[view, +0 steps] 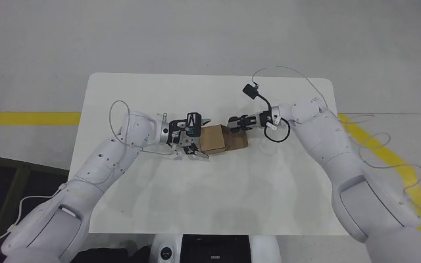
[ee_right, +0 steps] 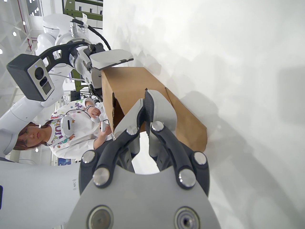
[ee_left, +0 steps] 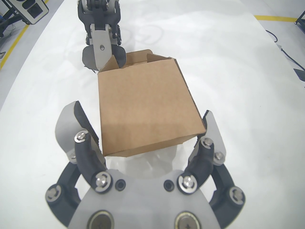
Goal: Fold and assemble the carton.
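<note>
Right, checked the fingers first. Found left gripper (ee_left: 141, 110) with fingers (ee_left: 69, 125) spread wide, straddling the near end of the carton (ee_left: 140, 89), one finger just beside each side wall; couldn't confirm contact, and no squeeze evident. Found right gripper (ee_right: 145, 96) with fingers (ee_right: 162, 113) pressed together at the opposite, open end, tip up against a side flap (ee_left: 112, 63); couldn't confirm any card caught between them.

Saw carton lying on its side mid-table (view: 276, 191), between both grippers, long axis running straight from left fingers to right fingers. Saw open mouth facing the right arm, with a bottom flap (ee_right: 188, 125) laid flat on the table on that side and the other flaps standing loose.

Judged it part-way: body squared up, end flaps not yet tucked. Reckoned right arm nearer the job, with flaps at its fingertips and left placed only to brace the far end. Expected any flap push to run along the long axis toward the left fingers, so would want those closed on the walls first to stop a slide.
</note>
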You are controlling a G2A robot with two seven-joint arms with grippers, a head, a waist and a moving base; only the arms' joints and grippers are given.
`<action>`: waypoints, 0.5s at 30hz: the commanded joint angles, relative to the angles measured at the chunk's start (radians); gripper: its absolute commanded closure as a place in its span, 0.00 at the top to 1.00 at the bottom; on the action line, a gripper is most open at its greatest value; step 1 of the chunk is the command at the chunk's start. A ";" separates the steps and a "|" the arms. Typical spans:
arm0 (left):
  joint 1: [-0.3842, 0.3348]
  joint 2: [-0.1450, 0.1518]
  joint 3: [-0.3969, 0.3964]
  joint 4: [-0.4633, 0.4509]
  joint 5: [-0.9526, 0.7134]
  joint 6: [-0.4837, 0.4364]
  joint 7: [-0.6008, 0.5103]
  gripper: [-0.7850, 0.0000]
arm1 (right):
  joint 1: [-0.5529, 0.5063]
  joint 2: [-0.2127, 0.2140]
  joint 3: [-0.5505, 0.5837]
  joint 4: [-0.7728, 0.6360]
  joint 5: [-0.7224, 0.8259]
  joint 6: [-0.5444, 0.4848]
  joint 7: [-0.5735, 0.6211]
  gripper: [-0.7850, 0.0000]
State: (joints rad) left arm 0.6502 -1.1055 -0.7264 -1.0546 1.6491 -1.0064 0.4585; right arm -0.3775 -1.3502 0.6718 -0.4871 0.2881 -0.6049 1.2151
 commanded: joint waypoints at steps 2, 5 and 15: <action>0.003 -0.001 0.002 -0.002 0.000 0.000 -0.002 1.00 | -0.010 0.001 -0.003 -0.009 0.008 0.011 0.011 0.00; 0.003 -0.002 0.003 -0.003 -0.003 0.001 -0.004 1.00 | -0.025 0.001 -0.007 -0.028 0.021 0.023 0.024 0.00; 0.002 -0.004 0.002 -0.002 0.000 0.000 -0.005 1.00 | -0.063 0.000 -0.014 -0.076 0.056 0.045 0.045 0.00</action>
State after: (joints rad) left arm 0.6519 -1.1096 -0.7245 -1.0565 1.6482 -1.0050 0.4528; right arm -0.4393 -1.3501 0.6571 -0.5618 0.3395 -0.5627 1.2575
